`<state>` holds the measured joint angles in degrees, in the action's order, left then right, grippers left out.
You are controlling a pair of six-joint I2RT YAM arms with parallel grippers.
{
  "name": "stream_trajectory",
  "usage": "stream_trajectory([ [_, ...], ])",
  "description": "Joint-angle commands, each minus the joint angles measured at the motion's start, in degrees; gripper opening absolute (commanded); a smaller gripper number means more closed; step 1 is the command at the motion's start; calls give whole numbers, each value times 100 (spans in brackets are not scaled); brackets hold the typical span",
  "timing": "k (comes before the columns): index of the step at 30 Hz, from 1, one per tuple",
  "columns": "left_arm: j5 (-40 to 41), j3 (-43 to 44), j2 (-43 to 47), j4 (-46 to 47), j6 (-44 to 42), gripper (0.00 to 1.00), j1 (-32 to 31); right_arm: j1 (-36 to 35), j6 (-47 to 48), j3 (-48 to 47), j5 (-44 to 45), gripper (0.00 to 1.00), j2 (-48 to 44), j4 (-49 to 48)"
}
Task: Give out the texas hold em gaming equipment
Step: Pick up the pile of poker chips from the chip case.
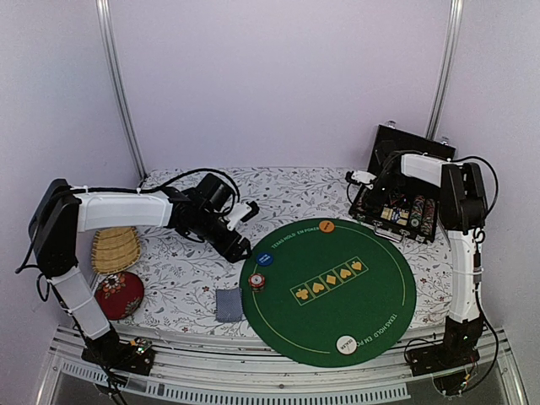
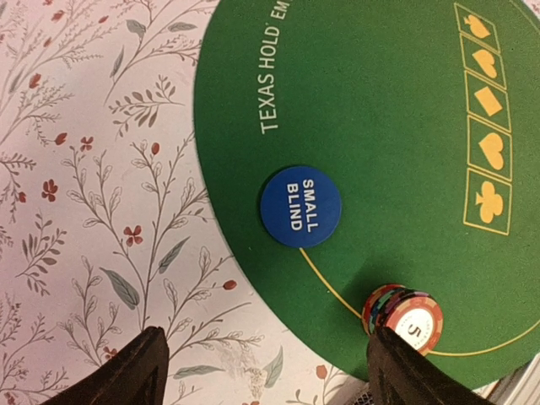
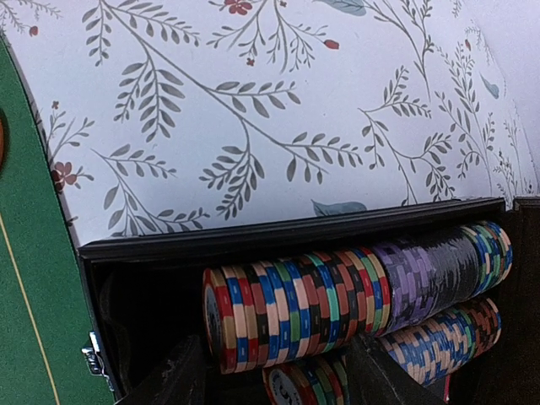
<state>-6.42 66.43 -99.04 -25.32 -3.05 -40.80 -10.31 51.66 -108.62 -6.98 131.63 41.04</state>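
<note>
On the floral-covered bench lies one round green mat printed with five yellow suit marks. It carries three button discs: one blue disc reading SMALL BLIND near its left edge, one orange disc at the far edge and one white disc at the near edge. One short stack of chips stands on the mat just beside the blue disc, its top chip red and white. One grey-blue card pile lies on the cloth just off the mat's left rim; I cannot count the cards in it. My left jaws hang wide apart above the mat's edge and hold nothing, with one finger over cloth and the other by the stack. My right jaws are spread inside the one open black chip case at the far right, and two rows of striped chips lie between and above the fingers. They grip nothing that I can see. One straw basket and one red cushion sit at the left.
</note>
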Motion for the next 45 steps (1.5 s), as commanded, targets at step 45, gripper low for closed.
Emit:
stream_trajectory([
  [45,-91,-181,-177,18,-37,84,81,-68,-65,-105,-499,68,653,287],
])
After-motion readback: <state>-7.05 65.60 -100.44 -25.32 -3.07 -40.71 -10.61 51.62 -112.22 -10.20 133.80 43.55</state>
